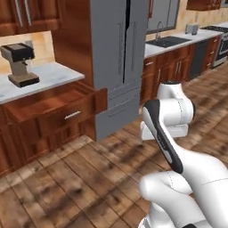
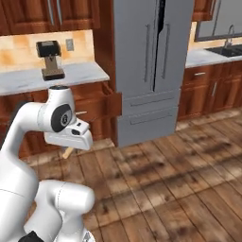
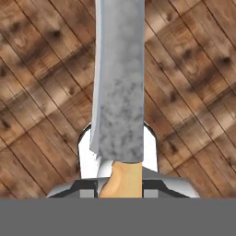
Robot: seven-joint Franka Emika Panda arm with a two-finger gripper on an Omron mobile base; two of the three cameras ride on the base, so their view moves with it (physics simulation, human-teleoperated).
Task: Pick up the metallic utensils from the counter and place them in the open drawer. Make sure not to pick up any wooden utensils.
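Closest in, the hand view shows a knife (image 3: 119, 92) with a mottled grey blade and a short tan handle, held by the gripper (image 3: 120, 186); the jaws are closed narrowly on the handle, though the fingertips themselves are mostly cut off by the bottom of the picture. Its blade runs up and out of the top edge, so the tip is unseen, and wooden floor planks (image 3: 193, 92) lie behind it. From the right base view only a tan stub (image 2: 68, 152) pokes out below the white hand, the blade hidden by the arm. Farther off, the open drawer (image 1: 53, 109) juts from reddish-brown cabinets; its inside is hard to see from this low angle. Above it, a marble top (image 1: 44, 75) bears a brown coffee machine (image 1: 18, 64). Beyond stands a grey refrigerator (image 1: 120, 58).
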